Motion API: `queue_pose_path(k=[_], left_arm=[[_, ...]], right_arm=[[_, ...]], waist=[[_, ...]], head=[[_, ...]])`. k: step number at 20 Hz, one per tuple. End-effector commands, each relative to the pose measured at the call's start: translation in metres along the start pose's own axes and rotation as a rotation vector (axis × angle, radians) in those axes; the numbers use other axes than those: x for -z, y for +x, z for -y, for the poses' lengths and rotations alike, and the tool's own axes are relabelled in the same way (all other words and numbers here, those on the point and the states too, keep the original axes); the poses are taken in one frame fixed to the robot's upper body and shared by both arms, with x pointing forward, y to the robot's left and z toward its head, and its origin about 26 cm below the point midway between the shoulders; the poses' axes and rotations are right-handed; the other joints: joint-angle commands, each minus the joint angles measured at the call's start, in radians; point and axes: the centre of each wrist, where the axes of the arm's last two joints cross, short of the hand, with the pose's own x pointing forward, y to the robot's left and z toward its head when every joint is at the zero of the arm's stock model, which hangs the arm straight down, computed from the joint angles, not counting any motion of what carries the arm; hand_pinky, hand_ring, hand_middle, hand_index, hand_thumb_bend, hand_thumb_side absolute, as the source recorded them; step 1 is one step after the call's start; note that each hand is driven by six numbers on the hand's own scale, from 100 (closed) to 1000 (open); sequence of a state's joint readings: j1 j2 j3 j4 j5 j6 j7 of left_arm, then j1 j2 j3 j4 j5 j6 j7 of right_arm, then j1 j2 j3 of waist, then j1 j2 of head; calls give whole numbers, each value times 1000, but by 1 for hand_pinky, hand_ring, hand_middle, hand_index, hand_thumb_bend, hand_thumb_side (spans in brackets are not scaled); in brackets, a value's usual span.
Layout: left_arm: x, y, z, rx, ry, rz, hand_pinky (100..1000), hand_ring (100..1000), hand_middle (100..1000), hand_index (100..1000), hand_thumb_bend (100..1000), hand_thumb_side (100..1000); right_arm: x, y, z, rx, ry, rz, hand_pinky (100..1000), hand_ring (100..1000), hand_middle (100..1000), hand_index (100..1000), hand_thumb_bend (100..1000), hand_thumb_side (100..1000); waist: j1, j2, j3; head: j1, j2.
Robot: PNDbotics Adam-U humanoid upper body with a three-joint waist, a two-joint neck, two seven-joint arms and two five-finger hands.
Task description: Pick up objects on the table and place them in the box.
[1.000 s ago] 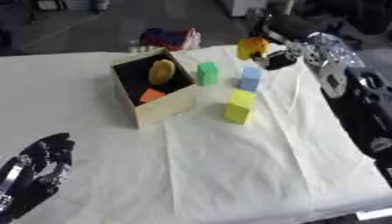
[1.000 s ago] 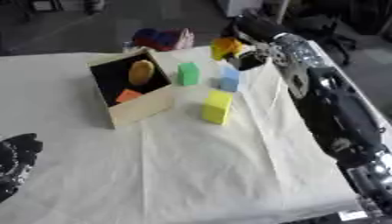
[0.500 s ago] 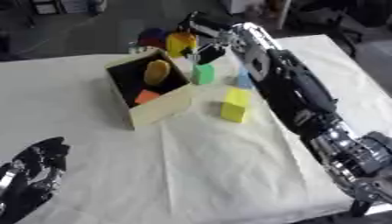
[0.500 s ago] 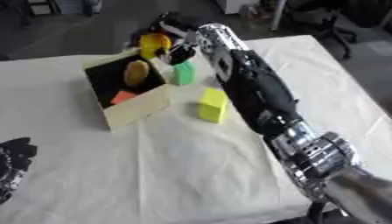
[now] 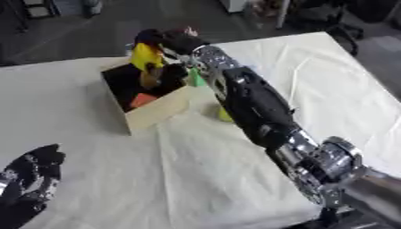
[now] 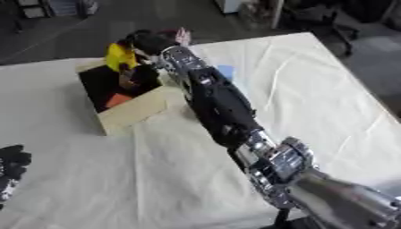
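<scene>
Since a second ago my right arm has swung from the upper right of the frame across to the upper left, carrying the yellow toy (image 5: 145,56) with it; the toy now is above the far edge of the box (image 5: 156,112) instead of over the blocks. My right hand (image 5: 168,41) has opened wide beside the toy, letting it go, at the top of the picture just left of centre. The toy is upright and its lower end dips toward the box's dark inside.

The box is wooden, open on top, sitting in the upper left part of the frame. Inside it I see an orange block (image 5: 142,99) near the front wall and a brownish rounded thing (image 5: 150,78) right under the toy; I cannot tell whether the toy touches it.

My forearm runs diagonally from the lower right up to the box and covers most of what lies beside it. A sliver of a green block (image 5: 197,79) shows just right of the box, a bit of a yellow-green block (image 5: 224,115) peeks out under the arm lower down, and a blue block (image 6: 226,70) shows in the right eye view.

The bench (image 5: 313,76) is covered in a creased cream cloth. My left hand (image 5: 30,183) rests at the lower left corner, fingers relaxed and empty.
</scene>
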State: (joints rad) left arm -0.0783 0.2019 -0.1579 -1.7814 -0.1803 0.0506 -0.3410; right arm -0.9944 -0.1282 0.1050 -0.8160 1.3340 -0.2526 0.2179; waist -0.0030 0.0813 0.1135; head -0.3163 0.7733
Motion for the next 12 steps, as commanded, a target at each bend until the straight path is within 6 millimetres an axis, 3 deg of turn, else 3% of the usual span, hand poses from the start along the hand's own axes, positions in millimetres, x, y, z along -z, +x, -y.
queue_pose_path(k=[1,4,7,9,12], left_arm=[[1,4,-2,9,-4,17,835,809,730,873,100,467],[0,4,-3,10,-1,15,835,809,730,874,100,467],[0,3,-3,12,3,11,835,809,730,873,100,468],[-1,3,-4,13,8,9,836,810,730,873,100,469],[-2,3,-6,18,19,4,836,810,731,873,100,469]], right_arm=[[-1,-1,23,-139,11,-2,865,915,996,996,223,738],[-5,-5,27,-181,53,20,897,951,1000,1000,227,737],[-15,-15,31,-153,73,58,902,948,1000,1000,164,710],[-27,-26,34,-90,69,90,900,932,1000,1000,100,619],[-56,-48,25,122,26,182,884,877,973,1000,100,504]], waist=[[16,-10,-5],[16,-11,-13],[12,-11,-22],[9,-11,-27],[0,-11,-34]], head=[[-3,-3],[0,-3],[5,-3],[13,-3],[29,-3]])
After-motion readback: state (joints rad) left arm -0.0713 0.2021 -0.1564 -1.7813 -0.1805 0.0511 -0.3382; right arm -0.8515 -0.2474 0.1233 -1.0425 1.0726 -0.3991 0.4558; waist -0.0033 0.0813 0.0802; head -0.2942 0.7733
